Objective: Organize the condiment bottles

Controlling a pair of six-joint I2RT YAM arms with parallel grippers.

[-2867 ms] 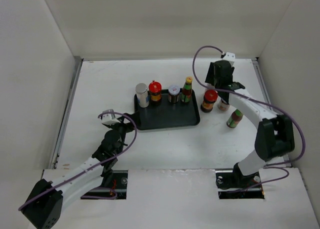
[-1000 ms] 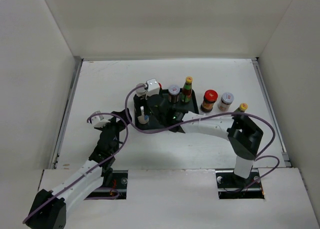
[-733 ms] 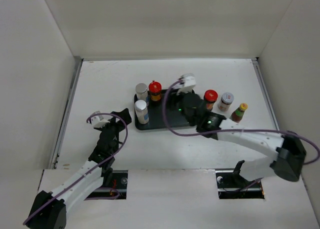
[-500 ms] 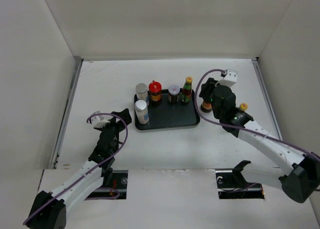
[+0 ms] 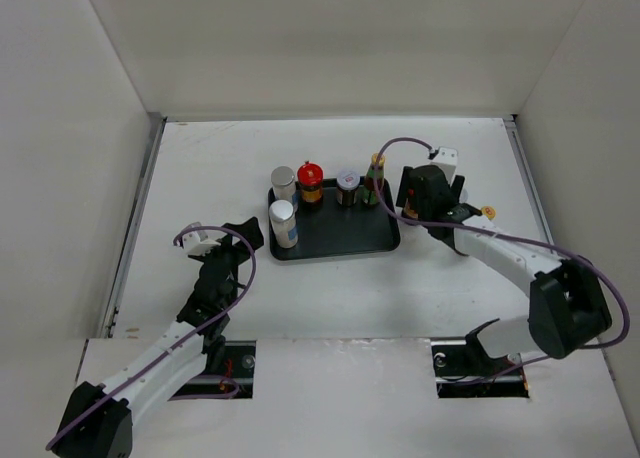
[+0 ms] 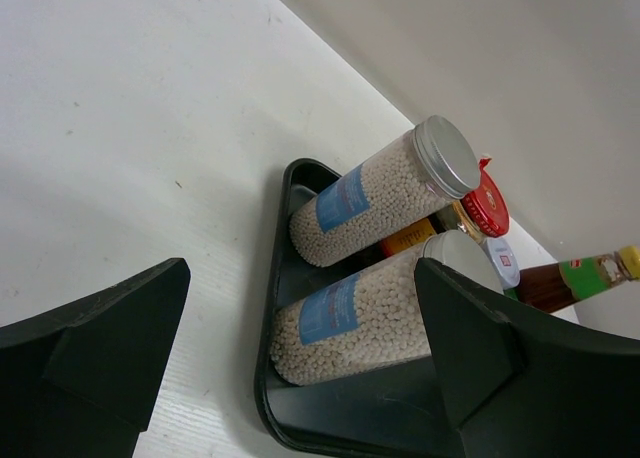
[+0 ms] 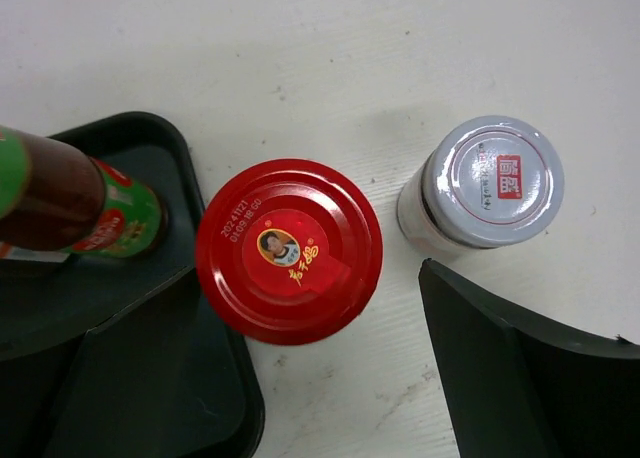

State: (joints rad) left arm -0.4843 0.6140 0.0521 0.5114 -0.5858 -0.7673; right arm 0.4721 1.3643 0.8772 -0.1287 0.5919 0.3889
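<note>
**Top view.** The dark rectangular plastic tray (image 5: 335,246) sits mid-desk. Four containers stand along its far rim, and a white shaker with a pale cap (image 5: 283,221) stands at its left front. The right gripper (image 5: 418,200) hangs tilted just off the tray's right edge and hides what is under it. A slim brown bottle with a yellow cap (image 5: 486,214) stands beside that arm on the bare white desk (image 5: 440,298). The left gripper (image 5: 230,236) hovers left of the tray, apart from it.

**Left wrist view.** Jaws are wide with nothing between them. Ahead of them, two pellet-filled shakers stand just inside the tray's left rim.

**Right wrist view.** The camera looks straight down. Jaws are wide and grip nothing. An upright round jar with a red lid (image 7: 289,248) stands on the desk directly below, between the fingers and closer to the tray-side one. I cannot tell whether it touches the rim. A white shaker with a grey cap (image 7: 490,181) stands near on its other side. A brown bottle with a green label (image 7: 85,203) occupies the tray corner.

**Judgement.**
- The red-lidded jar is the next pick, and the right arm is much the nearer.
- Its axis is vertical, so the move is a straight descent with the jaws closing across the jar.
- Clearance is tight at the rim.
- The tray's front right looks free.
</note>
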